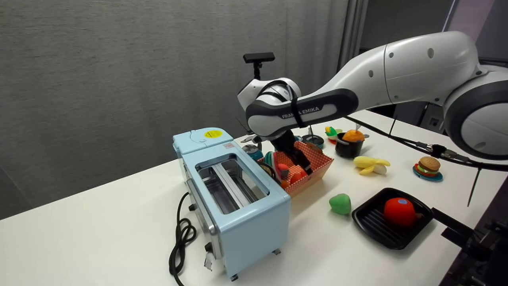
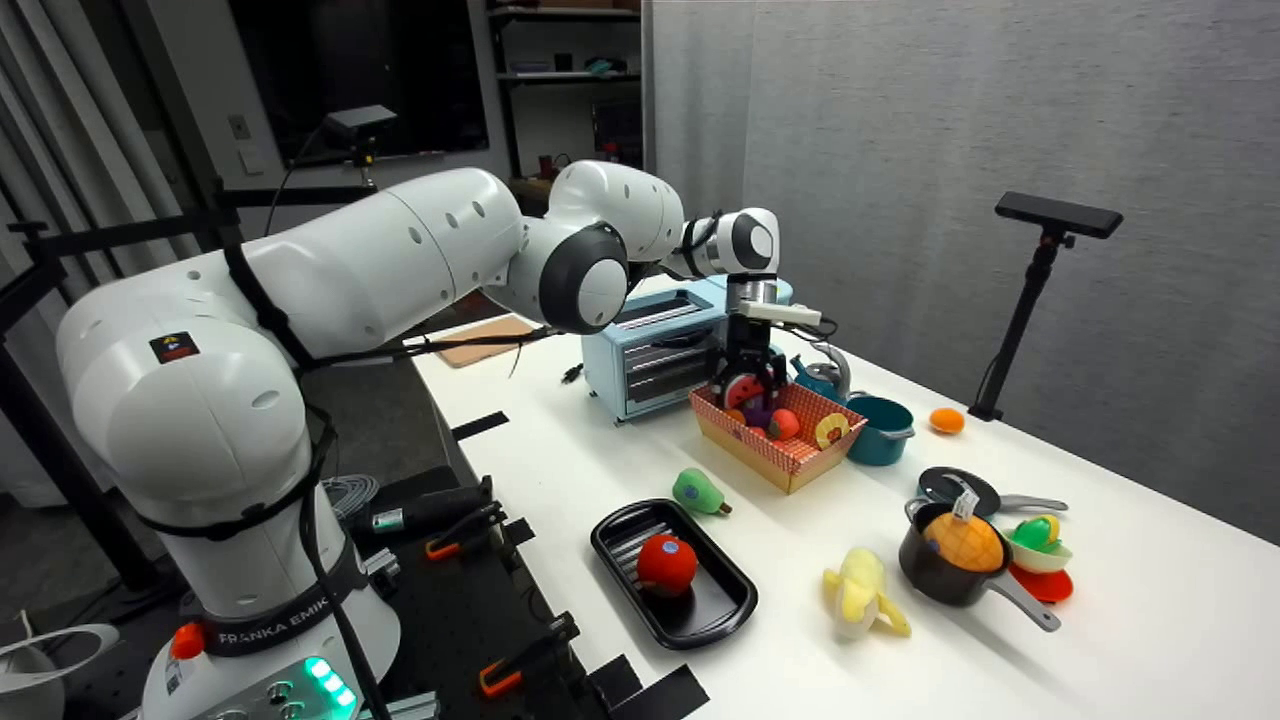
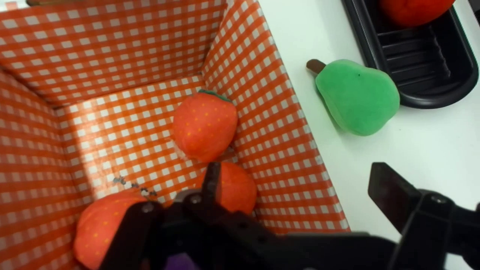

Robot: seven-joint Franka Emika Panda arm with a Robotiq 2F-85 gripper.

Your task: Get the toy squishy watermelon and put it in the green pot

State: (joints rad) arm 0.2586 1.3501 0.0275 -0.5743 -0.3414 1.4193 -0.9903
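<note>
White table is carrying a basket, likely keeping fruit together; watermelon is sitting inside its edge nearest the oven; empty hand is hanging spread wide, presumably for grasping; green pot is standing by the basket's corner.

Things in and around red-and-white checked open-topped box, on smooth white tabletop.
Sides as in an exterior view. In box: red seeded toy watermelon. Left-behind box, near: light-blue boxy toaster oven. Right, just beside: teal-green round pot. Front-left, apart: black ribbed rectangular pan, red round toy fruit in it. Between box and pan: green toy pear. Front, slightly right: yellow peeled toy banana. Front-right: black round pot, orange round toy in it.
</note>
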